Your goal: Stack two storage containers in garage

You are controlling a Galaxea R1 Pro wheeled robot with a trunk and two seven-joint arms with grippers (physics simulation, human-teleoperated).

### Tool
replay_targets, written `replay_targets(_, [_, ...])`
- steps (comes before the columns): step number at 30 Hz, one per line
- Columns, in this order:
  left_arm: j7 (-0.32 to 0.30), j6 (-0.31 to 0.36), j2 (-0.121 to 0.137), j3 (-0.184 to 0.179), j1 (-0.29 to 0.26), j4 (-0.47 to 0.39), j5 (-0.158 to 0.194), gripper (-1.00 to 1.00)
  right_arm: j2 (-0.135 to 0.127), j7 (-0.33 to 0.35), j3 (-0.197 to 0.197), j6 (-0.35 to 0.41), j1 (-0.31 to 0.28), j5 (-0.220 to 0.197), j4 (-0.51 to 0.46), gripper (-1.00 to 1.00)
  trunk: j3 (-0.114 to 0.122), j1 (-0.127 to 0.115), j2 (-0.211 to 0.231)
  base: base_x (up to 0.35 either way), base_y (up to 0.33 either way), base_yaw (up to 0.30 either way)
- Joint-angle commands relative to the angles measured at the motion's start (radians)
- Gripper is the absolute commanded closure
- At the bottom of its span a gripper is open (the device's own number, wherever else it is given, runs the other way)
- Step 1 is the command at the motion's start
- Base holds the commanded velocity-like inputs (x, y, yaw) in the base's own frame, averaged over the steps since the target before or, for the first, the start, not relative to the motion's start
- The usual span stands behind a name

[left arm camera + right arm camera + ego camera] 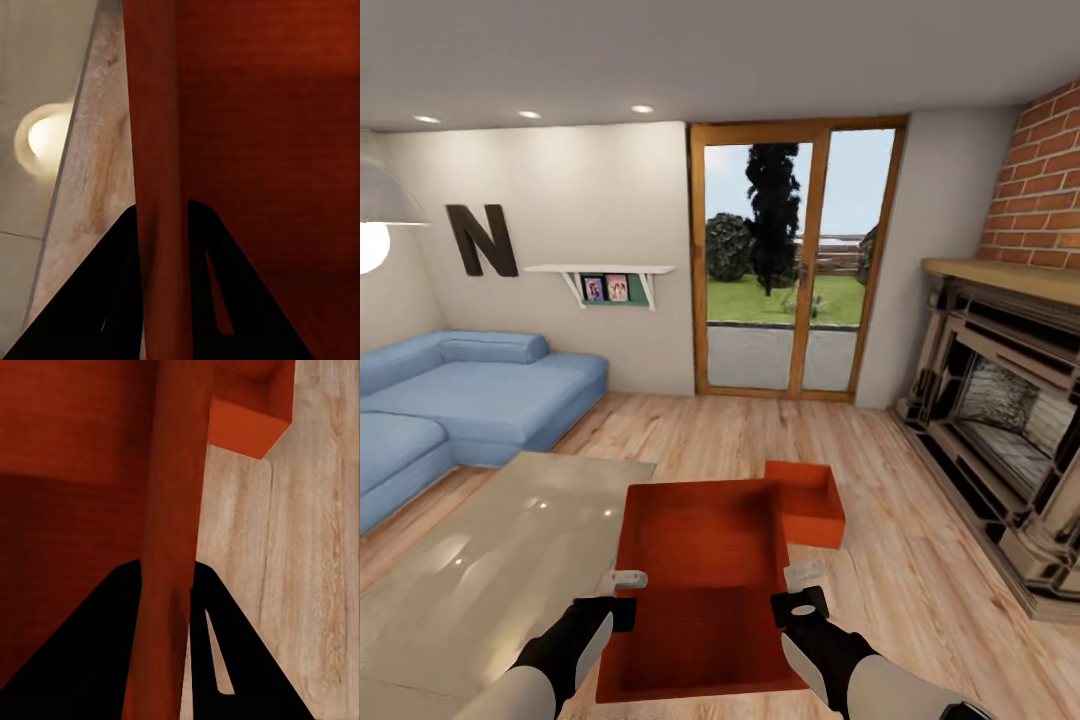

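While both hands (pixel 622 578) (pixel 804 573) clamp one container's (pixel 700 590) walls, plank floor (pixel 920 560) lies beside.

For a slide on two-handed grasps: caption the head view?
Left gripper and right gripper clamp opposite walls of one orange-red container; the second container sits behind.

Both forearms were white with glossy black wrist casings. The left hand (pixel 622 580) and right hand (pixel 803 573) ended in black fingers.
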Motion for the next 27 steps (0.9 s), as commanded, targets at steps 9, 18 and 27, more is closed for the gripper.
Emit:
replay_targets(9, [0.003, 0.004, -0.003, -0.003, 0.0, -0.001, 0.014, 1.0, 0.006, -0.002, 0.006, 0.007, 0.0, -0.001, -0.027, 1.0, 0.0, 0.0, -0.001, 0.0, 0.0, 0.271])
replay_targets(18, [0.003, 0.004, -0.004, -0.003, 0.0, 0.0, 0.014, 1.0, 0.006, -0.002, 0.006, 0.007, 0.0, -0.001, -0.028, 1.0, 0.0, 0.0, -0.001, 0.0, 0.0, 0.271])
replay_targets(27, [0.003, 0.004, -0.004, -0.003, 0.0, -0.001, 0.014, 1.0, 0.006, -0.002, 0.006, 0.008, 0.0, 0.0, -0.027, 1.0, 0.0, 0.0, -0.001, 0.0, 0.0, 0.097])
